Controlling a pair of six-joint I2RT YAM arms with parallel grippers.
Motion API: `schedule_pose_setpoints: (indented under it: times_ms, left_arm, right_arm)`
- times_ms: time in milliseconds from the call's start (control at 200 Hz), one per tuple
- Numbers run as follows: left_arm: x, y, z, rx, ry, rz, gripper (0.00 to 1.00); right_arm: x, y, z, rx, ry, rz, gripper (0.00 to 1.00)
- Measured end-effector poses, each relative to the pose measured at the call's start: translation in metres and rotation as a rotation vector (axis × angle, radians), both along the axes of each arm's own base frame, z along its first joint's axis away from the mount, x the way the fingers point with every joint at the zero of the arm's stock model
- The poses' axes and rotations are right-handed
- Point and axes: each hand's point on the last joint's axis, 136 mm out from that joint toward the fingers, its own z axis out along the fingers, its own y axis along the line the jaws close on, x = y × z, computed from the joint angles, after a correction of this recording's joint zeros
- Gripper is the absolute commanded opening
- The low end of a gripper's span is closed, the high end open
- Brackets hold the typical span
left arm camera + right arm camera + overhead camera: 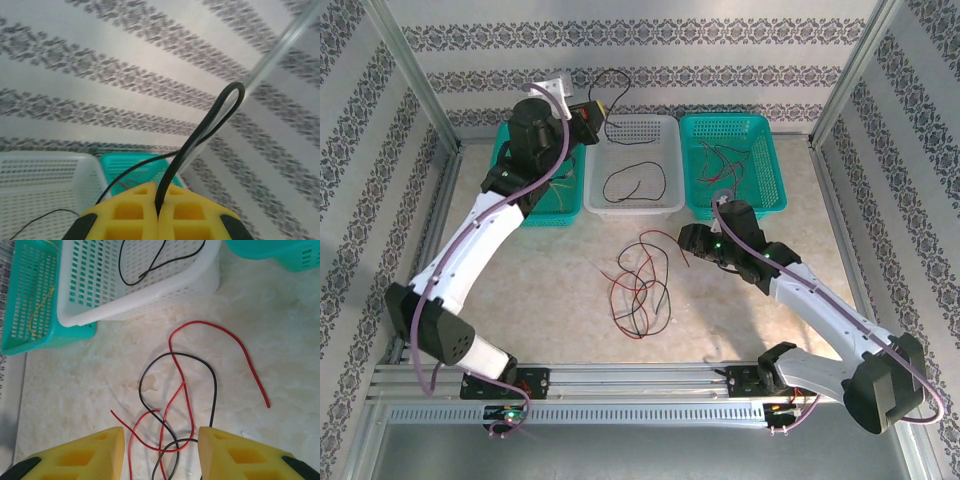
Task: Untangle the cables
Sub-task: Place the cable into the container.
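Left wrist: my left pincer (159,210) is clamped on a black cable (200,135). Right wrist: my right pincer (160,450) is partly open above the cables (173,355), red and black, seemingly crossed. From above, they lie on the table (540,280), near the white basket (632,206).

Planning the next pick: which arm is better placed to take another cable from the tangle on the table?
Right. The right pincer hangs open over the red and black tangle, while the left pincer is shut on a black cable, raised beside the white basket.
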Motion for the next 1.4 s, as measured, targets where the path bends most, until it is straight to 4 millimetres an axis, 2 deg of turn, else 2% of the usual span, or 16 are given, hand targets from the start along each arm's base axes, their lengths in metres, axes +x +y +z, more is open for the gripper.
schedule_pose_setpoints:
  times_ms: [25, 85, 150, 190, 280, 470, 570, 640, 705, 824, 924, 1089, 1309, 1399]
  left_arm:
    - [0.007, 0.002, -0.008, 0.006, 0.016, 0.015, 0.05]
    - [0.023, 0.004, -0.027, 0.028, 0.054, 0.038, 0.35]
    - [0.038, 0.002, -0.048, 0.046, 0.1, 0.046, 0.59]
    - [0.045, -0.001, -0.061, 0.054, 0.124, 0.042, 0.66]
    - [0.05, -0.006, -0.095, 0.069, 0.197, 0.029, 0.74]
    - [0.038, -0.003, -0.155, 0.113, 0.327, 0.024, 0.75]
    - [0.021, 0.003, -0.169, 0.138, 0.365, 0.019, 0.7]
    - [0.005, 0.007, -0.163, 0.138, 0.36, 0.004, 0.69]
    - [-0.013, 0.01, -0.15, 0.125, 0.334, -0.016, 0.68]
    - [-0.048, 0.017, -0.121, 0.1, 0.266, -0.049, 0.68]
    - [-0.073, 0.026, -0.112, 0.09, 0.232, -0.048, 0.68]
    - [-0.098, 0.035, -0.12, 0.082, 0.23, -0.047, 0.68]
    - [-0.105, 0.034, -0.141, 0.074, 0.289, -0.062, 0.67]
    - [-0.105, 0.032, -0.145, 0.064, 0.305, -0.07, 0.66]
  right_arm:
    - [0.0, 0.0, 0.001, 0.001, -0.002, 0.0, 0.43]
    - [-0.001, 0.0, 0.002, 0.003, -0.006, 0.0, 0.43]
    - [-0.001, 0.0, 0.003, 0.003, -0.006, 0.001, 0.43]
    - [-0.001, -0.001, 0.002, 0.001, -0.003, 0.0, 0.43]
    - [-0.003, -0.002, 0.0, -0.005, 0.008, 0.001, 0.43]
    - [-0.01, -0.001, -0.006, -0.04, 0.031, 0.018, 0.43]
    - [-0.011, 0.007, -0.008, -0.07, 0.042, 0.045, 0.42]
    - [-0.012, 0.014, -0.015, -0.091, 0.063, 0.068, 0.41]
    - [-0.013, 0.02, -0.026, -0.115, 0.092, 0.086, 0.4]
    - [-0.016, 0.03, -0.056, -0.172, 0.168, 0.118, 0.38]
    - [-0.02, 0.037, -0.079, -0.22, 0.228, 0.142, 0.36]
    - [-0.024, 0.041, -0.112, -0.273, 0.331, 0.138, 0.34]
    - [-0.028, 0.038, -0.151, -0.328, 0.451, 0.117, 0.33]
    - [-0.027, 0.04, -0.157, -0.34, 0.468, 0.118, 0.25]
